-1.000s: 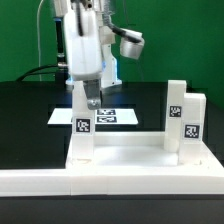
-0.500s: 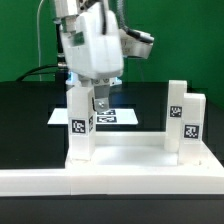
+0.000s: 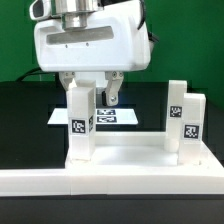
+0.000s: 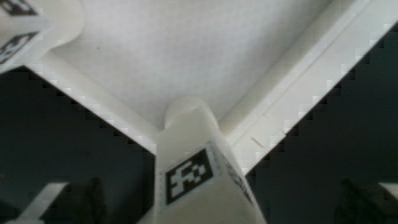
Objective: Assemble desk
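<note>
A: Green backdrop, black table (image 3: pixel 20 120), the marker board (image 3: pixel 60 116) flat at the back with its tags.

B: Desk?

A: The desk top (image 3: pixel 130 162) lies at the front of the table, rim up. One leg (image 3: pixel 81 120) stands upright in the corner on the exterior view's left, tag facing the camera. Two more legs (image 3: pixel 186 118) stand close together on the exterior view's right, both tagged.

B: Gripper?

A: The gripper (image 3: pixel 91 95) hangs over the left-hand leg, white body filling the upper part of the exterior view. Jaws spread wide, one finger (image 3: pixel 113 95) showing just past the leg's top, apart from it. Nothing held.

B: Wrist view agree?

A: Yes. It looks down the leg (image 4: pixel 199 160), with the tagged face towards the lens and the flat top's inside (image 4: pixel 196 50) and rim beyond. Dark finger tips (image 4: pixel 54 200) sit at the frame's edge on either side of the leg, clear gap both sides.

B: Is that leg seated in its socket?

A: Cannot tell; its base meets the top at the corner, the joint is too small to read.
</note>
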`<action>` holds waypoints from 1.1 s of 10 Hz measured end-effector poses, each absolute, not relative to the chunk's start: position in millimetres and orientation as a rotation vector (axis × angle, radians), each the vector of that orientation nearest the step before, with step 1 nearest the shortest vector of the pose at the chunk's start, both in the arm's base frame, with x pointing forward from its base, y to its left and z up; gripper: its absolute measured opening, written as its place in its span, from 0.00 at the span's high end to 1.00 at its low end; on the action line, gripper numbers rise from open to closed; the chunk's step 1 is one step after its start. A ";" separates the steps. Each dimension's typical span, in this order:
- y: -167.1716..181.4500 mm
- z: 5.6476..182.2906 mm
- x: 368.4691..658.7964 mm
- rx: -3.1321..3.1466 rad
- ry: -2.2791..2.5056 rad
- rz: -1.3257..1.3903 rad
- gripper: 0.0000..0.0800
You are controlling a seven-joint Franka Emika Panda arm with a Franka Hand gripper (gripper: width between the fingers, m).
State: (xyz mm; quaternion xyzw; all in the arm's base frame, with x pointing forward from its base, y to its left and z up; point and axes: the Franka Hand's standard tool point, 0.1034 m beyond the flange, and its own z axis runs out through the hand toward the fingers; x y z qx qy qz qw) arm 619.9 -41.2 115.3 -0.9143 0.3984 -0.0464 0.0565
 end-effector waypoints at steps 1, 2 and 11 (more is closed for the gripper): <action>-41.7 115.1 620.1 -2.834 1.079 -0.149 0.19; -43.8 114.9 627.6 -3.035 0.663 -0.157 0.19; -50.8 111.7 629.0 -2.769 1.336 -0.195 0.63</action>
